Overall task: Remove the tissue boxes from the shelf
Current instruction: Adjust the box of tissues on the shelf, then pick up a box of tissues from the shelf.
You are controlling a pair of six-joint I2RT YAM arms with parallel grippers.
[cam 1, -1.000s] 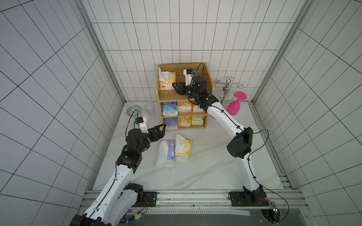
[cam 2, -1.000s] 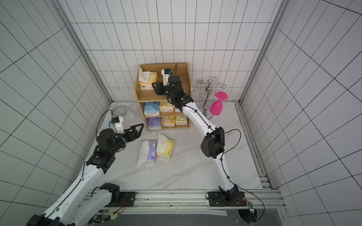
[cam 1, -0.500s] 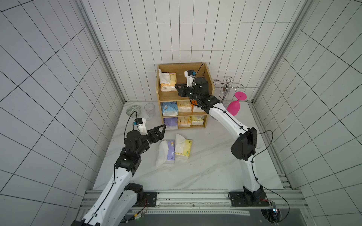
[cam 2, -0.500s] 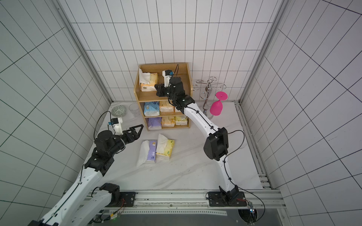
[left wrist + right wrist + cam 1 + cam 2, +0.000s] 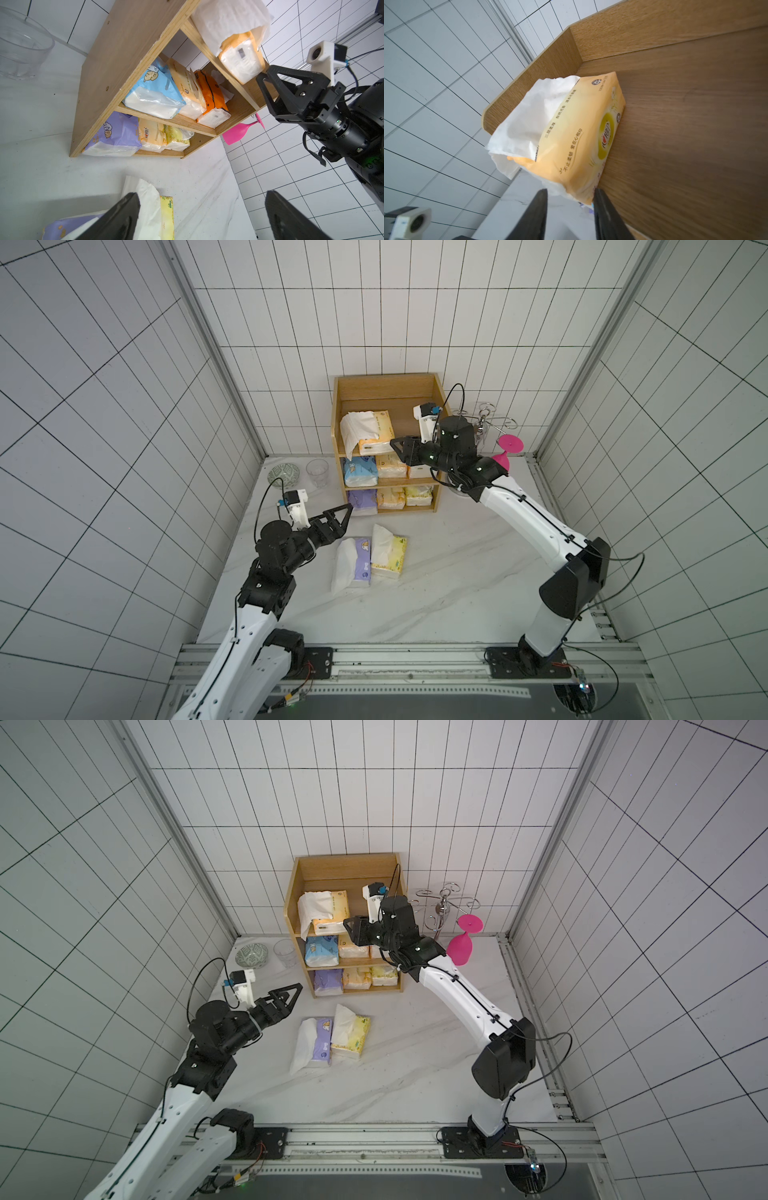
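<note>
**Top views.** In both top views the shelf (image 5: 337,414) (image 5: 290,903) is seen at the rear of the table (image 5: 436,593). A pale orange pack (image 5: 380,429), with white tissue spilling out, lies on the top tier. A blue pack (image 5: 359,472) is located at the left of the middle tier. The packs beside it are partly hidden by the right arm. The bottom tier is filled by a purple shelf pack (image 5: 362,501) and two lighter packs. A purple table pack (image 5: 360,562) and a yellow table pack (image 5: 392,558) lie side by side in front of the shelf. The right gripper (image 5: 397,445) is positioned at the front edge of the top tier, just beside the pale orange pack. The left gripper (image 5: 347,512) is held above the table near the shelf's lower left corner. An inverted pink goblet (image 5: 509,448) is seen beside the shelf.

**Left wrist view.** The left gripper (image 5: 201,194) is fully released, with nothing between its fingers. Seven packs are visible on the shelf, including a bright orange pack (image 5: 209,97) on the middle tier.

**Right wrist view.** The right gripper (image 5: 570,192) is shown with jaws parted at the near end of the pale orange pack. The pack is not clamped. Contact cannot be determined.
</note>
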